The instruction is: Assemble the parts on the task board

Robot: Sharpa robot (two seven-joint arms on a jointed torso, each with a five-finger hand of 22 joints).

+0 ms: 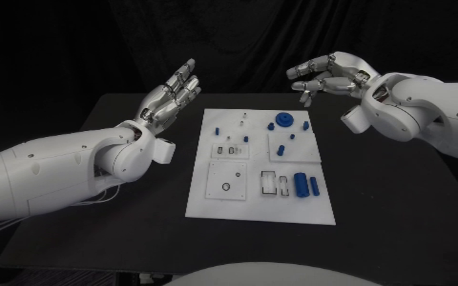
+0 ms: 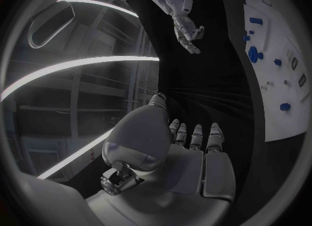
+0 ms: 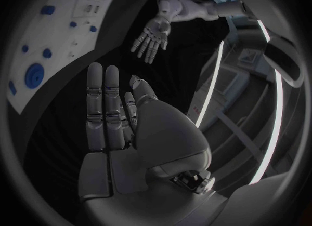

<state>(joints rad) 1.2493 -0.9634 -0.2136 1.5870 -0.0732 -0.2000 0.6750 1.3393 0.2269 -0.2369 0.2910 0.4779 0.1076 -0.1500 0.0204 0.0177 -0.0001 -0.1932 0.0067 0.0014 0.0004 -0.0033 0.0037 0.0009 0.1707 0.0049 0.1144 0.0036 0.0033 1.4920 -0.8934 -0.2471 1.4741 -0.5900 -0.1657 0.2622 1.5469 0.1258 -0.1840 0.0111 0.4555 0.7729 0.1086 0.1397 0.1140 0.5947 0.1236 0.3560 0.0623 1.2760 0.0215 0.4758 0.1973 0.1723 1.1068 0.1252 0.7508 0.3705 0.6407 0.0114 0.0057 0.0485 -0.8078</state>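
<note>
The white task board (image 1: 286, 210) lies in the middle of the black table. On it sit several blue parts: a round gear-like piece (image 1: 283, 120) at the far end, a cylinder (image 1: 300, 184) near the front right, and small pegs between them. My left hand (image 1: 174, 96) is raised beside the board's far left corner, fingers stretched and apart, holding nothing. My right hand (image 1: 327, 75) hovers beyond the far right corner with fingers loosely bent and nothing in them. The left wrist view shows my left hand (image 2: 189, 153), the right hand (image 2: 187, 28), the board (image 2: 286, 122) and the round piece (image 2: 254, 55).
In the right wrist view my right hand (image 3: 114, 117) has two fingers straight and the others bent, with the left hand (image 3: 151, 36), the board (image 3: 62, 41) and the round piece (image 3: 34, 74) beyond it. Bare black table (image 1: 382, 187) flanks the board on both sides. A black ring (image 1: 225, 186) lies on the board's near-left panel.
</note>
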